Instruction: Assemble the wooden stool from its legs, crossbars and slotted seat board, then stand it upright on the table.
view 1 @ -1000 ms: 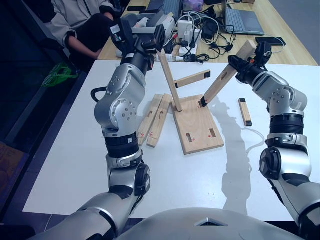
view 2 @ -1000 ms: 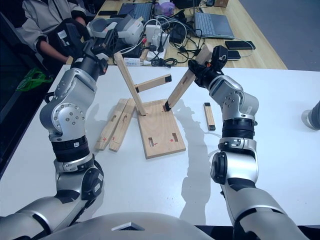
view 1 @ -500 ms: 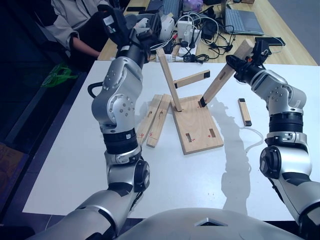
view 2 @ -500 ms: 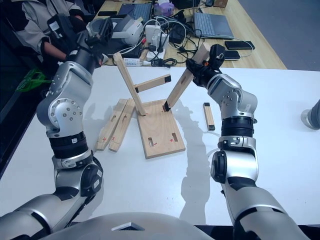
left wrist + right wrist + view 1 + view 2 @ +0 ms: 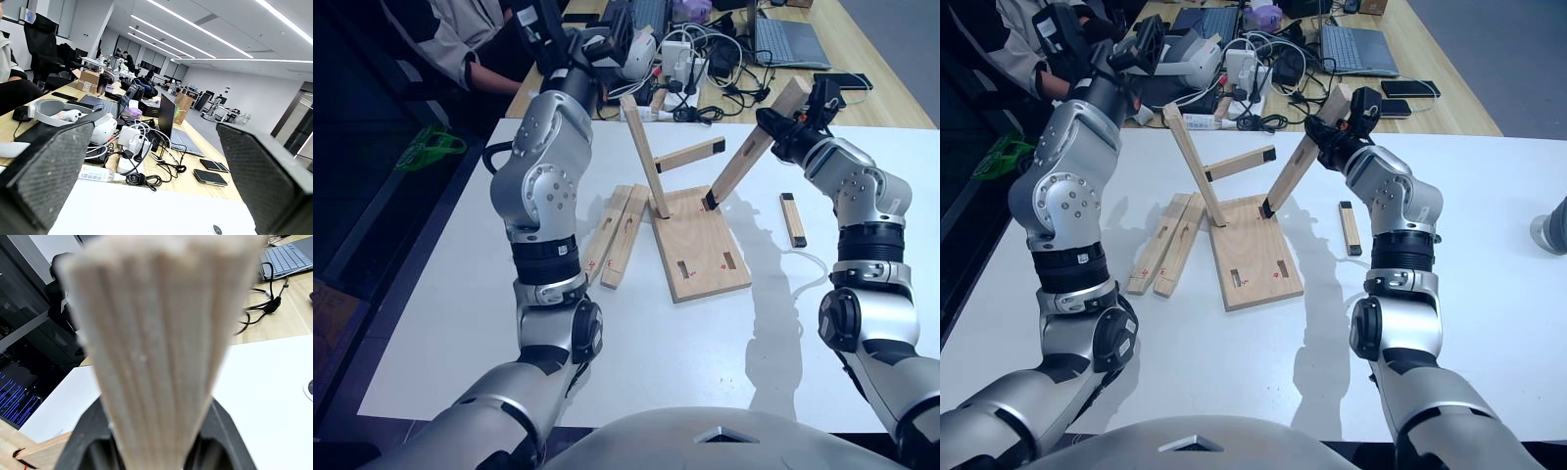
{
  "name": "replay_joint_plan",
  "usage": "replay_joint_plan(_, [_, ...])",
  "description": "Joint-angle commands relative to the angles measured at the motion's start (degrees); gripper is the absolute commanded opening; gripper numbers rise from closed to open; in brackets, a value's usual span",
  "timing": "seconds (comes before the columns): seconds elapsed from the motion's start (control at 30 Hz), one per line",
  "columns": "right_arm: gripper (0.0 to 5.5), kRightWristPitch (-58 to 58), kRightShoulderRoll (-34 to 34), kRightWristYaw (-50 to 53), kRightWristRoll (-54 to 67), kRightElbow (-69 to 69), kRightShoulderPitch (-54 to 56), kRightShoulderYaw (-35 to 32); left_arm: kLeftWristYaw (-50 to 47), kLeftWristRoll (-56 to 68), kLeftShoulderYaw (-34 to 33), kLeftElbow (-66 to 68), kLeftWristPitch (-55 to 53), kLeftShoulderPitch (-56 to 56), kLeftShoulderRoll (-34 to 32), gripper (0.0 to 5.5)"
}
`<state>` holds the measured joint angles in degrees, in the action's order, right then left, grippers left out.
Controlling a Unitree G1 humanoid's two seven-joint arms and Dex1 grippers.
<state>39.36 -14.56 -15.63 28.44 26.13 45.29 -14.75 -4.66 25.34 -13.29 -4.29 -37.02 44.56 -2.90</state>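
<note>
Stool parts are spread over the white table [image 5: 460,294], and the stool is not yet assembled. One slotted seat board [image 5: 700,250] is laid flat near the middle of the table, with two open slots seen at its near end.

Four legs can be counted. One standing leg [image 5: 644,157] is set at the board's far left corner and is tilted away from upright. One held leg [image 5: 736,168] is leaned the other way, with its black-tipped lower end placed at the board's far right corner. Whether that end is seated in a slot cannot be told. Two loose legs [image 5: 619,233] are laid side by side on the table just left of the board, touching each other.

Two crossbars can be counted. One fixed crossbar [image 5: 690,155] is joined to the standing leg about halfway up and is pointed towards the held leg without reaching it. One loose crossbar [image 5: 792,218] is laid on the table to the right of the board, apart from it.

The right gripper [image 5: 771,125] is closed around the upper part of the held leg, with a black finger [image 5: 90,440] pressed on each side of the wood. The left gripper [image 5: 1105,39] is raised above the table's far edge; its two fingers [image 5: 49,166] are spread wide and nothing is held.
</note>
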Motion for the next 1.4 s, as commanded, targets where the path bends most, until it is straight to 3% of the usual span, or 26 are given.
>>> replay_joint_plan(0.03, [1.0, 3.83, 0.05, 1.34, -1.38, 0.7, -2.73, 0.96, -0.28, -0.43, 0.03, 0.28, -0.35, 0.32, -0.4, 4.61])
replay_joint_plan(0.47, [1.0, 10.62, -4.46, -0.23, -2.02, -0.53, -2.53, 2.14, -3.04, -0.66, -0.18, -1.83, 2.32, -2.32, 2.64, 4.61])
replay_joint_plan(1.4, [1.0, 17.72, -6.37, -0.54, -1.99, -6.4, -6.7, 5.4, -4.36, -0.38, 1.41, -3.02, 3.97, -4.37, 5.15, 4.61])
